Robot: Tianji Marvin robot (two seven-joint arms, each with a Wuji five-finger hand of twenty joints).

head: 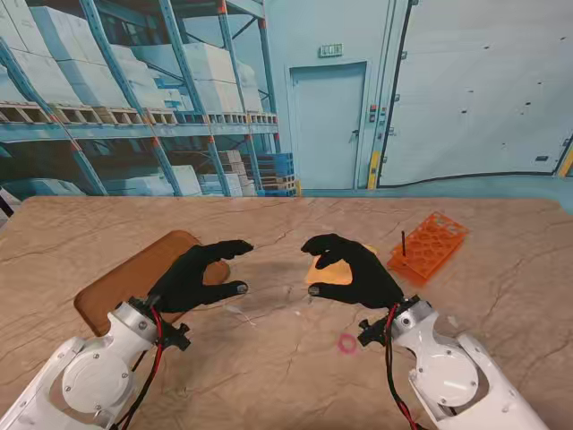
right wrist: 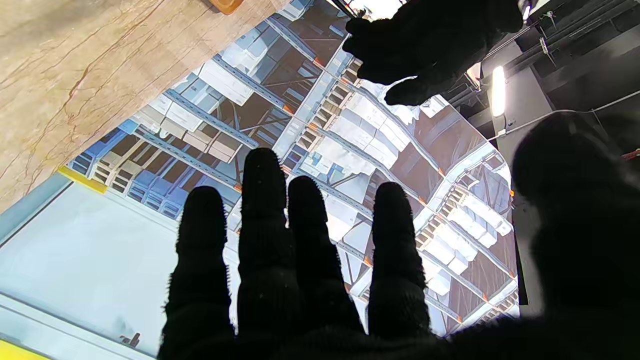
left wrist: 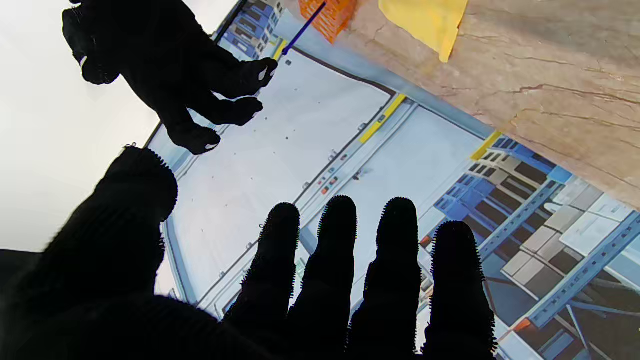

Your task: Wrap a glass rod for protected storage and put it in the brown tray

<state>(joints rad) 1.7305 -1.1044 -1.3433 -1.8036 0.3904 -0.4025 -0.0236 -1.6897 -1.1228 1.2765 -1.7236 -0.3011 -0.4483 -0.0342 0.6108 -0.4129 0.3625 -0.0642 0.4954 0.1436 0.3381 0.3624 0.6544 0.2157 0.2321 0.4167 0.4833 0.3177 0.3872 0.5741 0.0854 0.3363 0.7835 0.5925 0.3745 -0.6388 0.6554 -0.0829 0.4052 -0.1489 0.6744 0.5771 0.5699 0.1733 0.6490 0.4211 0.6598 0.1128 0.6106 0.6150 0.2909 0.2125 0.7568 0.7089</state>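
Both arms rise from the near corners of the stand view, white wrists nearest me. Left hand [head: 199, 273], black-gloved, hangs over the table [head: 269, 376] with fingers apart and curled inward, thumb under them, grasping nothing; its wrist view shows four straight fingers [left wrist: 335, 260] and the thumb spread, empty. Right hand [head: 351, 267] mirrors it, fingers spread and bent toward the left hand, nothing between them; its wrist view likewise shows loose fingers [right wrist: 262, 220] with nothing held. Fingertips of the two hands face each other across a gap, not touching.

Just beyond the left hand lies the brown tray [head: 134, 278], partly hidden under that hand and wrist, with nothing visible in it. Behind the right hand a yellow sheet [head: 329, 271] lies flat on the table, partly covered by the fingers; it shows too in the left wrist view [left wrist: 425, 22]. Farther right stands an orange rack [head: 430, 244] with a thin dark rod [head: 403, 242] upright in it. A small pink ring [head: 346, 344] lies near the right wrist. On the table between the hands a faint pale streak shows; whether it is glass I cannot tell.
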